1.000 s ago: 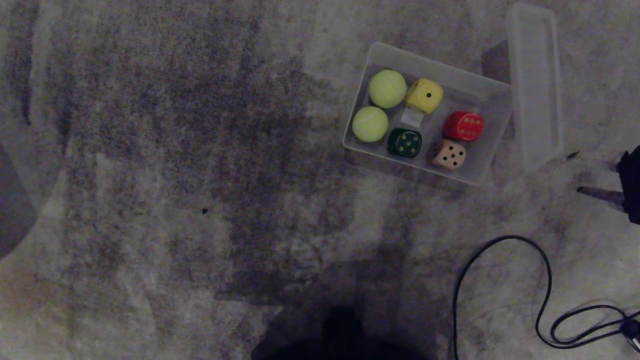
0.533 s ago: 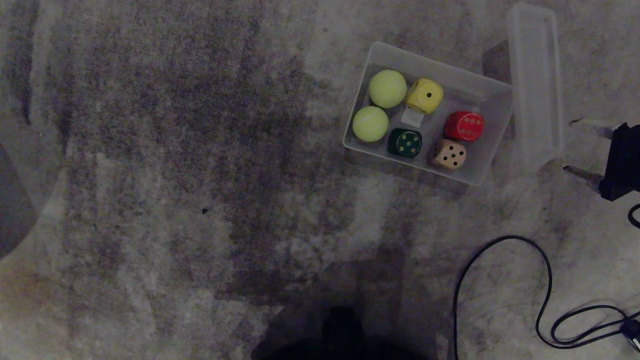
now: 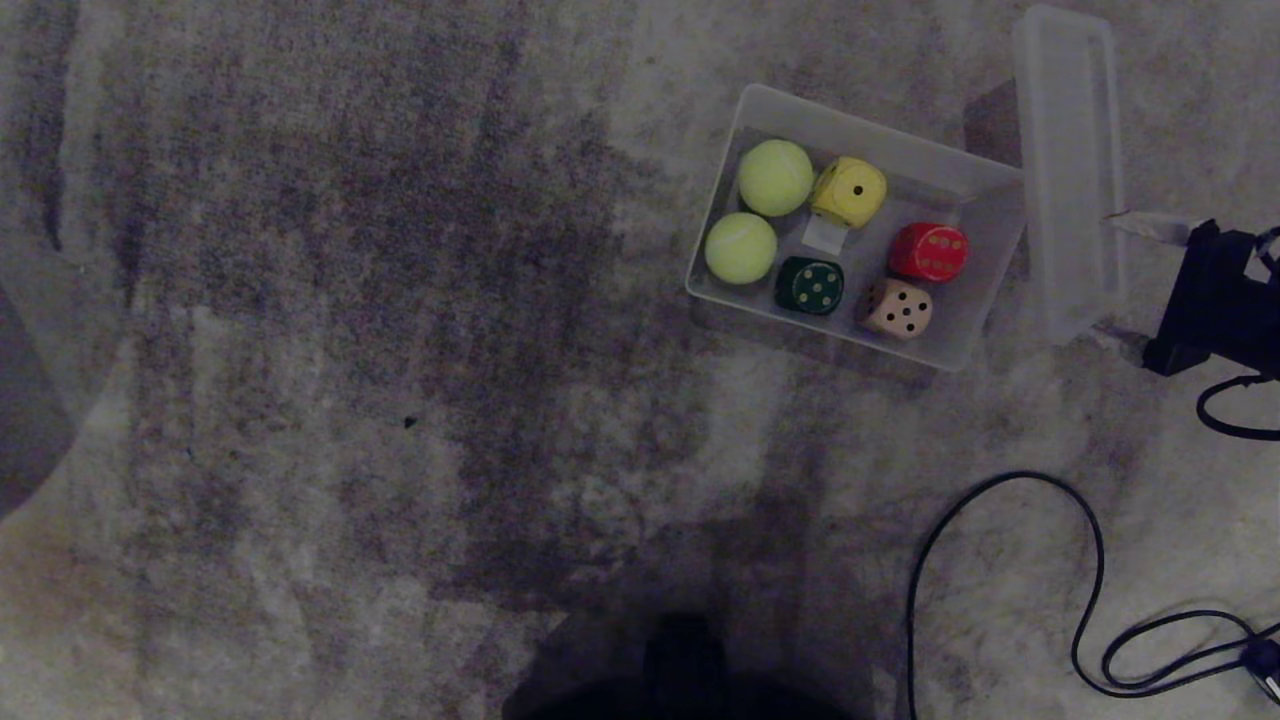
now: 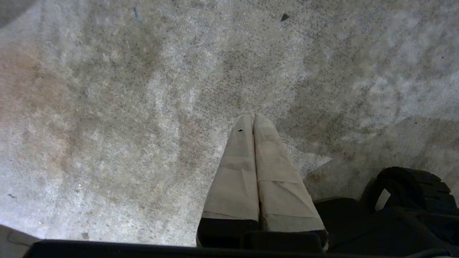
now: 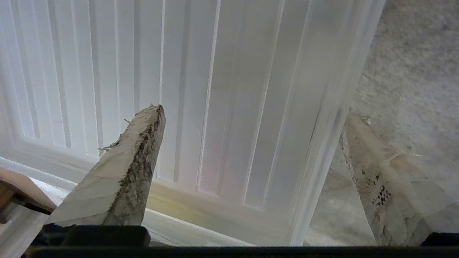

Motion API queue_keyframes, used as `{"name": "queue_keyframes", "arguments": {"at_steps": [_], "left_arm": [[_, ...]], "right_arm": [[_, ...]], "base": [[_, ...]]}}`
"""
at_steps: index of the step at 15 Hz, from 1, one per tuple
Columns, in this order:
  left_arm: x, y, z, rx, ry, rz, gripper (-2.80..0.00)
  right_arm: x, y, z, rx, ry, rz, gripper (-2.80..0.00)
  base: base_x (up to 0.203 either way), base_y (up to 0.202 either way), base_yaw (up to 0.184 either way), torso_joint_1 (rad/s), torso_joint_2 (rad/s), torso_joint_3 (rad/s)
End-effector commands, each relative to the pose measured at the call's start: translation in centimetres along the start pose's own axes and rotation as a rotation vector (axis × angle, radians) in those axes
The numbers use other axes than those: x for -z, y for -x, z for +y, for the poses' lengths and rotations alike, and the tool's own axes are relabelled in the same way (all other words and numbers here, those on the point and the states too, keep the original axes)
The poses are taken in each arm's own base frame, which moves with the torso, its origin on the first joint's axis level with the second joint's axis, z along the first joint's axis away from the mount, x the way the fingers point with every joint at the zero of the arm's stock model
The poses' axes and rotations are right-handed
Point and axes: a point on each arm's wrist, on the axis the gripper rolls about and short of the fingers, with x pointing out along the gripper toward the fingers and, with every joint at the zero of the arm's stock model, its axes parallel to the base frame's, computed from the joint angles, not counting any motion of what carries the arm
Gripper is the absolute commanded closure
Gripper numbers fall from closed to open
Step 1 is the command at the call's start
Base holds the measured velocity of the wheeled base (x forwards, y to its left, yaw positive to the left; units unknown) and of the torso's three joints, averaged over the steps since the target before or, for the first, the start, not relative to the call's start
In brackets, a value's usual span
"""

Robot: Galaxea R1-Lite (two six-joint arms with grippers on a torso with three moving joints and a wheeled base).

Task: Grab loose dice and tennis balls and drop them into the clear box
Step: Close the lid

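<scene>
Sliding in from the right edge over the last second, the right tool (image 3: pixel 1125 275) now sits right at the ribbed lid (image 3: pixel 1068 170), where a moment ago it hung well clear of it. Fingers are spread wide, and the right wrist view shows them straddling the lid's short edge, one finger (image 5: pixel 122 172) over the ribs, the other down by the carpet (image 3: pixel 350 350).

Nearest the robot, taking the clear box (image 3: pixel 880 135) as our landmark: a black cable (image 3: pixel 1000 560) loops on the carpet well short of the box and to its right. The left tool (image 4: pixel 254 120) is parked, fingers pressed together, hovering over bare carpet, out of the head view.

Now the box itself: both tennis balls (image 3: pixel 775 177) lie at its left end, and all four dice (image 3: pixel 848 191) – yellow, dark green, red, tan – sit inside too. Nothing loose shows on the carpet, so the collecting looks finished to me.

Just beyond the box's right end stands the lid.

The danger? That lid is thin and slick. If the fingers close off-centre it could slip or tip onto the box and jolt the contents. And that cable nearby could snag the arm.
</scene>
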Motion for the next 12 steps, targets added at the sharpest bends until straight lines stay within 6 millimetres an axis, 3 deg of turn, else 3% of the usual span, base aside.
{"name": "queue_keyframes", "arguments": {"at_steps": [1,2,3,8,12], "left_arm": [[0.0,0.0,0.0,-0.001,0.001,0.002,0.00],[0.0,0.0,0.0,-0.001,0.001,0.002,0.00],[0.0,0.0,0.0,0.000,0.001,0.002,0.00],[0.0,0.0,0.0,0.000,0.001,0.002,0.00],[0.0,0.0,0.0,-0.001,0.001,0.002,0.00]], "right_arm": [[-0.1,-0.6,-0.6,0.011,-0.014,0.006,-2.80],[-0.1,-0.7,-0.9,0.017,-0.018,0.008,-2.80],[-0.1,-0.8,-0.9,0.020,-0.019,0.008,0.00],[-0.2,-0.6,-0.7,0.012,-0.012,0.007,0.00],[0.1,1.0,1.2,-0.032,0.081,-0.005,0.00]], "base": [[0.000,0.000,0.000,0.000,0.00,0.000],[0.000,0.000,0.000,0.000,0.00,0.000],[0.000,0.000,0.000,0.000,0.00,0.000],[0.000,0.000,0.000,0.000,0.00,0.000],[0.000,0.000,0.000,0.000,0.00,0.000]]}}
